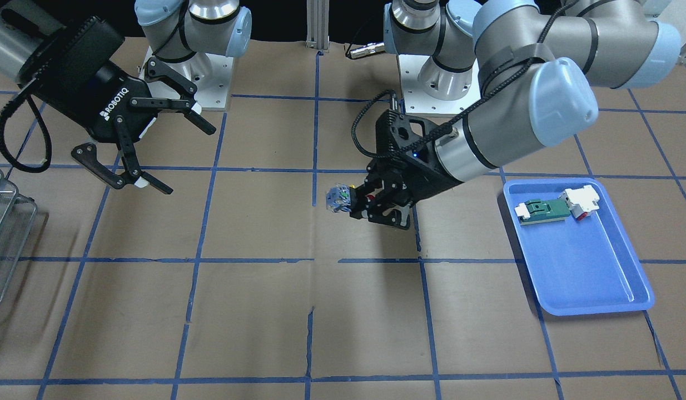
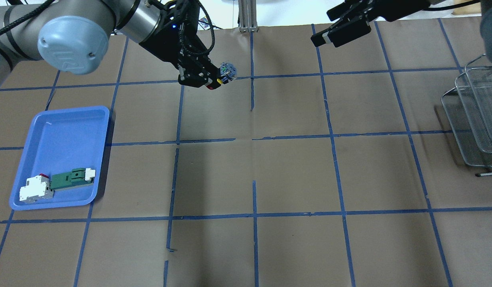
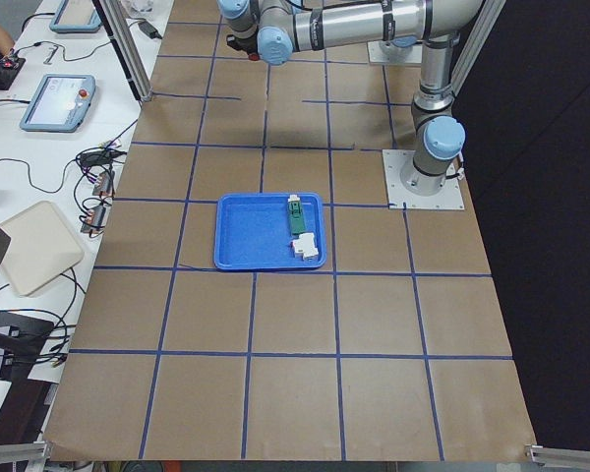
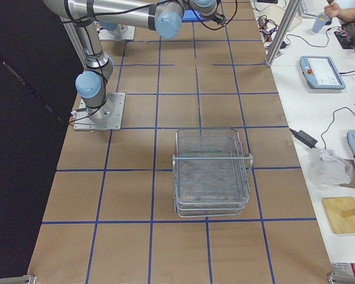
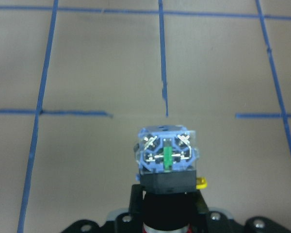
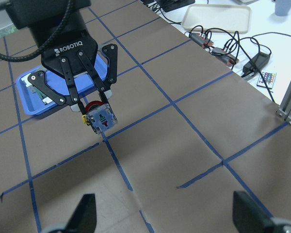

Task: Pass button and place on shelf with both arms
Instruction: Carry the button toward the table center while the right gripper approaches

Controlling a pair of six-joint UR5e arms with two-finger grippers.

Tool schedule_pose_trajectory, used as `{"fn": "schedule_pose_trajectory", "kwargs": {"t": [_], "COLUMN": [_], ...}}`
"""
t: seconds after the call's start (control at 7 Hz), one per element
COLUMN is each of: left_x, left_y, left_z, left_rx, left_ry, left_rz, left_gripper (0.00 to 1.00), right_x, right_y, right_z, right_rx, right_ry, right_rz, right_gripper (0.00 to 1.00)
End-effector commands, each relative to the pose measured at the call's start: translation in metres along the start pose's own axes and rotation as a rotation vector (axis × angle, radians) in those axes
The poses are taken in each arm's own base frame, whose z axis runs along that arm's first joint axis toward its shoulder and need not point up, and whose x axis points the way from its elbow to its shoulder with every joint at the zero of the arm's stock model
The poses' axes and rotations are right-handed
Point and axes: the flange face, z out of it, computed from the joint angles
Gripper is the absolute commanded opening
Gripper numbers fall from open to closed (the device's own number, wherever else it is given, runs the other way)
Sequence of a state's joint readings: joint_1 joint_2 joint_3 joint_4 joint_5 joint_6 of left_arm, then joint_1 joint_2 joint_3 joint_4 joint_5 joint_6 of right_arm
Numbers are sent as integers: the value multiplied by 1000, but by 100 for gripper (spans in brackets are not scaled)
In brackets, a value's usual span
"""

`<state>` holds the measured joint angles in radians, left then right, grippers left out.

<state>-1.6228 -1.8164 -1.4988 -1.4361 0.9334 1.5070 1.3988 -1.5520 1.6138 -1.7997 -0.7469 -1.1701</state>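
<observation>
The left jaws pinch the button (image 1: pixel 337 198), its clear blue end block facing the right jaws, which hang spread wide, well apart from it. Both hover above the counter (image 1: pixel 254 322); the shelf (image 2: pixel 479 119) stands at its right end.

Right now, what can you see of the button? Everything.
The button is held above the table by the left gripper, shut on its black body, with the red cap just visible in the grip. Its clear bluish plastic-looking end block points away from the gripper, showing metal screw terminals and a green centre piece; a small yellow tab sticks out sideways. Nothing else touches it; the open right gripper is well apart.
</observation>
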Motion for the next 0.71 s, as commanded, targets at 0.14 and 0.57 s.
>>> {"fn": "schedule_pose_trajectory", "kwargs": {"t": [0.14, 0.57], "left_x": [25, 38], "left_y": [-63, -101], "left_z": [17, 28], "left_rx": [42, 170], "left_ry": [-32, -51], "left_rz": [-96, 17], "left_gripper": [0, 0], "right_x": [-49, -54], "right_y": [-1, 8], "right_z": [5, 19], "right_rx": [-63, -69], "right_ry": [-1, -30], "right_rz": [-172, -358], "right_gripper": [100, 100]}}
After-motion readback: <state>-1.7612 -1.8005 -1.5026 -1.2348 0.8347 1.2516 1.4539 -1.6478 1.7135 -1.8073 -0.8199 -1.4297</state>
